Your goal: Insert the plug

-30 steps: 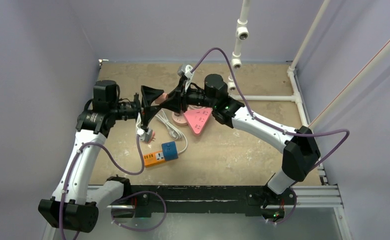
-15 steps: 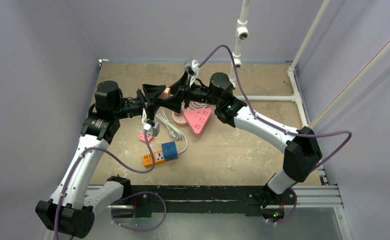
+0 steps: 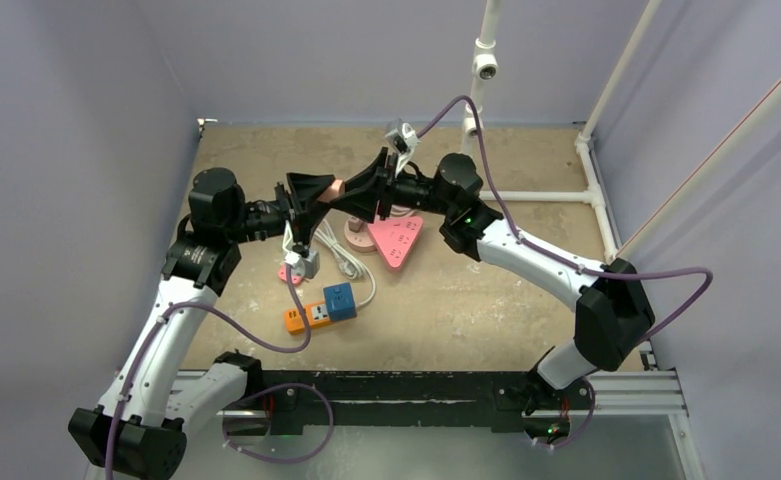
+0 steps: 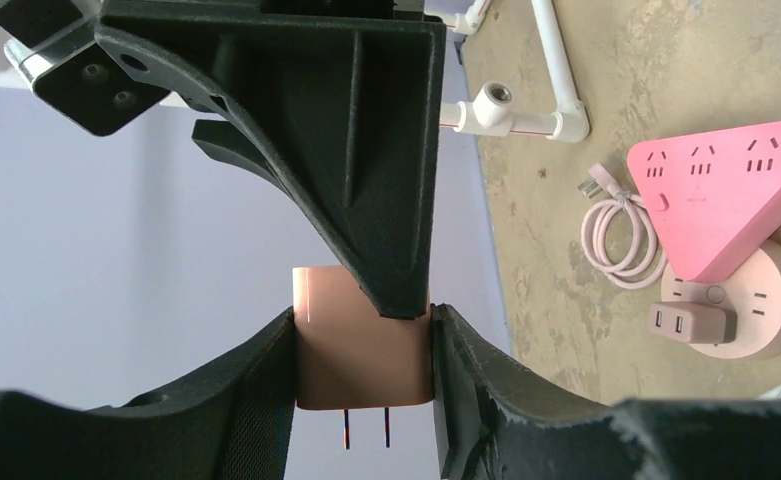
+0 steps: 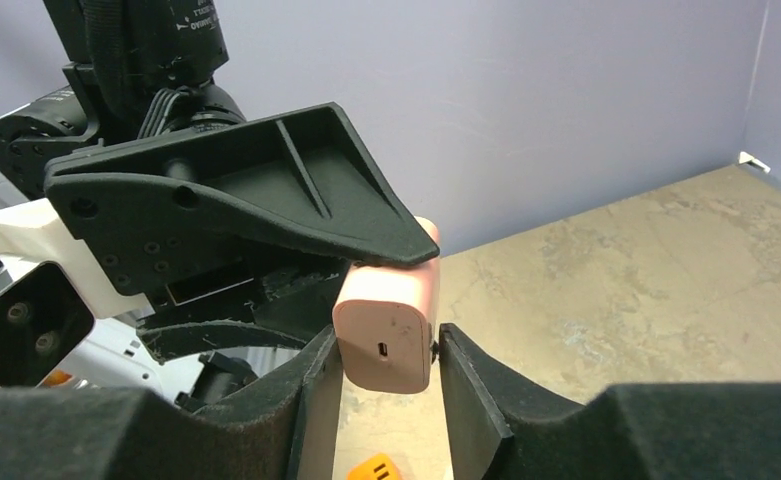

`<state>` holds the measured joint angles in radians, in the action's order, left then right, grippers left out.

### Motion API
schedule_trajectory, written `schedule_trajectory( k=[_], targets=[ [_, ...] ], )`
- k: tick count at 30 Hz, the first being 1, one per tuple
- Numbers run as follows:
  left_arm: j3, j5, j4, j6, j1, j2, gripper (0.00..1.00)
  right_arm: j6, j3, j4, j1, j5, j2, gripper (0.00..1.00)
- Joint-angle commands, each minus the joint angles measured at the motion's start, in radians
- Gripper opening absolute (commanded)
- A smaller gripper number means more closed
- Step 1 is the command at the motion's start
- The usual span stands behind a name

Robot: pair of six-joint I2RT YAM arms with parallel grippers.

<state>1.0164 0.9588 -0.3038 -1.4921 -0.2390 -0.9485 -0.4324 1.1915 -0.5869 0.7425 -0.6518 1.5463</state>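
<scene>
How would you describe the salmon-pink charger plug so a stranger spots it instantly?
Above the beige tabletop, the left gripper and right gripper meet. Pinched between them is a salmon-pink rectangular charger plug. Unlike the pink triangular power strip below, it hangs in mid-air, two prongs showing.

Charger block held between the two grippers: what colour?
The charger block is salmon pink, with two metal prongs; the left wrist view shows it best.

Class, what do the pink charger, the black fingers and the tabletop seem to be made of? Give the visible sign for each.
Charger: probably smooth satin plastic, evenly pink with a soft sheen and rounded edges.
Fingers: likely matte plastic, perhaps printed, with a grainy black surface and stiffening ribs.
Tabletop: possibly stone-look board or laminate, mottled tan and dull. The pictures do not show which.
</scene>
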Motion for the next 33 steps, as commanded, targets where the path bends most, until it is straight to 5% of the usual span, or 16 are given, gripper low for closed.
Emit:
schedule_trajectory(
  k=[1,3,6,8,10,13,15,18,22,25,29,33],
  targets=[
    [-0.007,0.062,-0.05,-0.03,-0.006,0.023,0.0,-0.034,0.002,-0.08,-0.015,-0.028,-0.025,0.44],
    [-0.013,0.072,-0.056,-0.032,-0.009,0.026,0.0,-0.044,0.006,-0.091,-0.017,-0.035,-0.018,0.55],
    [-0.019,0.074,-0.054,-0.036,-0.012,0.026,0.0,-0.047,0.017,-0.094,-0.019,-0.043,-0.006,0.6],
    [-0.019,0.072,-0.055,-0.035,-0.014,0.023,0.0,-0.051,0.016,-0.104,-0.02,-0.052,-0.003,0.53],
    [-0.02,0.075,-0.059,-0.03,-0.015,0.02,0.0,-0.054,0.012,-0.111,-0.02,-0.053,-0.003,0.34],
    [-0.026,0.088,-0.064,0.013,-0.017,0.009,0.46,-0.033,0.008,-0.062,-0.026,-0.006,-0.012,0.01],
    [-0.03,0.073,-0.043,0.128,-0.021,-0.009,0.6,0.04,0.018,0.029,-0.033,0.074,-0.025,0.0],
    [-0.032,-0.043,0.103,0.527,-0.025,-0.098,0.89,0.178,0.052,0.208,-0.045,0.231,-0.044,0.0],
    [0.022,-0.286,0.181,0.95,-0.025,-0.274,0.92,0.302,0.059,0.386,-0.062,0.458,-0.096,0.0],
    [0.068,-0.4,0.191,1.134,-0.024,-0.419,0.91,0.341,0.017,0.43,-0.066,0.603,-0.145,0.0],
    [0.161,-0.451,0.154,1.312,-0.041,-0.6,0.92,0.357,-0.029,0.447,-0.066,0.727,-0.194,0.0],
    [0.208,-0.541,0.118,1.301,-0.111,-0.701,0.95,0.342,-0.06,0.428,-0.072,0.751,-0.234,0.0]
  ],
)
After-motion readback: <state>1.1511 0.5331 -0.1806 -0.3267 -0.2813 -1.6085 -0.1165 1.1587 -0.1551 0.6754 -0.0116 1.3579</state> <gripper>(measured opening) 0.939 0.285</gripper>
